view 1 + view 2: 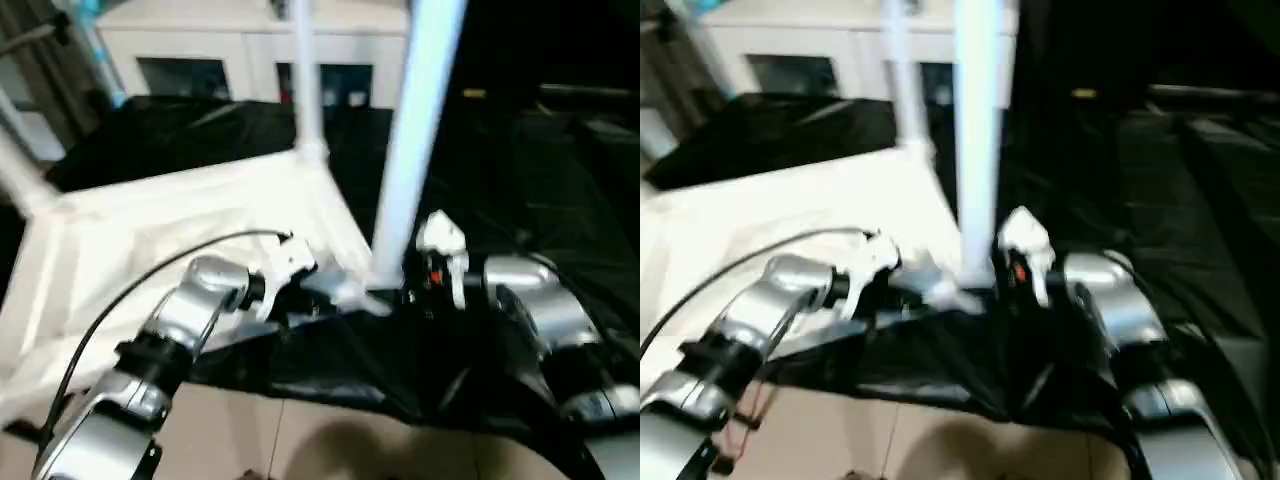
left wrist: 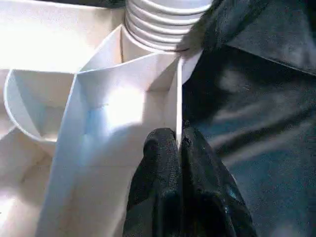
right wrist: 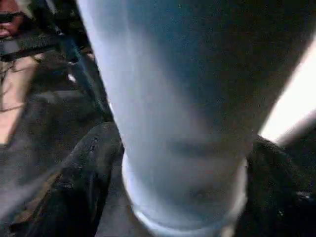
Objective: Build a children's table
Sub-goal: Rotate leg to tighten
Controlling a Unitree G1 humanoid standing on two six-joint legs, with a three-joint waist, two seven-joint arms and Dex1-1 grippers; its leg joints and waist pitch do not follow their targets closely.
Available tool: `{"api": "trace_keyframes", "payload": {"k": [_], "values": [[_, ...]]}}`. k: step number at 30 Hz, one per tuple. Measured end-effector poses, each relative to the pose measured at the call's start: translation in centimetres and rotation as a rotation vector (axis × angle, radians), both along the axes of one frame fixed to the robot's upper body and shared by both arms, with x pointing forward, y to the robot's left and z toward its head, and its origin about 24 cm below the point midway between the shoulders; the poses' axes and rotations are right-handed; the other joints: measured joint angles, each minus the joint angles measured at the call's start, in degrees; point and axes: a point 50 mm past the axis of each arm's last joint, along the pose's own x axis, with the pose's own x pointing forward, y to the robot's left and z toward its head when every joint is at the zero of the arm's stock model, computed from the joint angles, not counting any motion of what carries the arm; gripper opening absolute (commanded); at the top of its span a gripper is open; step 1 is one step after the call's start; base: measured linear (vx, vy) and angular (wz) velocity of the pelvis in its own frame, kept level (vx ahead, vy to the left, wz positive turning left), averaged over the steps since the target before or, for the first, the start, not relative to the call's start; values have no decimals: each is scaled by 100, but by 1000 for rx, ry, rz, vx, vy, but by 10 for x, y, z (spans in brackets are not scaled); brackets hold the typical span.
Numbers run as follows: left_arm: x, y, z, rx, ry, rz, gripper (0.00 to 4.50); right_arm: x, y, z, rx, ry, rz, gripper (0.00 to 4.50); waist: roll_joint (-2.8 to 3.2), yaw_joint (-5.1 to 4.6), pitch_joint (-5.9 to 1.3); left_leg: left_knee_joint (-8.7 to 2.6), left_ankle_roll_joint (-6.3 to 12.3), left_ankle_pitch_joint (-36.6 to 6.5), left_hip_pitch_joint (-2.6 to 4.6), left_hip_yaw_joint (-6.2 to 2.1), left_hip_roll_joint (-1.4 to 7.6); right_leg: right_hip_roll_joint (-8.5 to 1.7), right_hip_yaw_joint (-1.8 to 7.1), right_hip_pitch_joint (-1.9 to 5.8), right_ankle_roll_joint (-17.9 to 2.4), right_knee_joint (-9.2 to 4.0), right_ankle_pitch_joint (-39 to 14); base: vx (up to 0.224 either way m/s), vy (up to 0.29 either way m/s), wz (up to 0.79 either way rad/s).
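My head views are smeared with motion blur, so the upright leg point(image 1: 415, 140) and the white tabletop point(image 1: 150, 240) lose their edges, and the tabletop glares bright against the dim black sheet point(image 1: 520, 200). At my left wrist, light burns out the ribbed underside while my gripper point(image 2: 180, 143) casts a soft shadow; my right wrist view is dim and out of focus.

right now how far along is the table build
Not done yet: far leg standing in its corner of the upturned tabletop; another at the left edge. In hand: right end effector around the near leg at its socket; left end effector pinching a rib. Fourth corner unseen.
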Motion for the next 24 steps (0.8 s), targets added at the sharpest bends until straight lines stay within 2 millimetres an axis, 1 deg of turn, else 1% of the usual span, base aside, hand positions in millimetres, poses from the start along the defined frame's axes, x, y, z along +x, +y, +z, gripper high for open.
{"api": "trace_keyframes", "payload": {"k": [2, 4, 10, 12, 15, 16, 18, 22, 24], "values": [[-1, 0, 1, 2, -1, -29, 0, -5, -1, 0, -6, 4, 23, 359, 0, 23, 0, 0, 0, 0, 4, 29, 7, 0, 18, 3, 0, 1, 0, 0, 0, 0], [-2, 0, 1, 2, 1, -35, 0, -5, 0, 0, -6, 8, 27, 359, 3, 22, 2, 0, 0, 0, 5, 47, 7, -5, 27, 3, 0, 1, 1, 0, 0, 0], [-3, -1, 1, 1, 11, -57, 0, -11, -1, 0, -8, 17, 31, 359, 3, 46, 2, 0, 1, 1, 2, 54, 9, -6, 29, 5, 2, 1, 0, 0, 0, 0], [-3, -1, 1, 0, 11, -61, 0, -12, -1, 1, -11, 16, 34, 334, 3, 49, 2, 0, 2, 1, 2, 54, 9, -6, 29, 5, 3, 1, -1, 0, 0, 0], [-4, 0, 1, 0, 15, -68, 0, -12, -2, 1, -14, 20, 31, 315, 3, 52, 2, 1, 2, 1, 1, 54, 9, -7, 29, 5, 3, 1, -1, 0, 0, 0], [-4, 0, 1, 1, 15, -68, 0, -12, -2, 1, -14, 21, 30, 315, 3, 52, 2, 2, 2, 1, 1, 54, 9, -7, 29, 5, 3, 1, -1, 0, 0, 0], [-4, 0, 0, 2, 15, -68, 0, -13, -2, 0, -11, 23, 27, 289, 2, 51, 1, 2, 2, 1, 2, 54, 9, -7, 29, 5, 3, 2, -1, 0, 0, 0], [-4, 0, 0, 2, 16, -64, 0, -13, 1, -2, 8, 27, 18, 279, 2, 48, 1, 4, 2, 1, 3, 54, 10, -7, 29, 6, 2, 6, -1, 0, 0, 0], [-4, 0, -1, 3, 10, -52, 0, -14, 0, -7, 41, 35, -21, 277, 1, 38, 0, 7, 2, 1, 5, 54, 11, -6, 29, 7, 2, 9, 0, 0, 0, 0]]}}
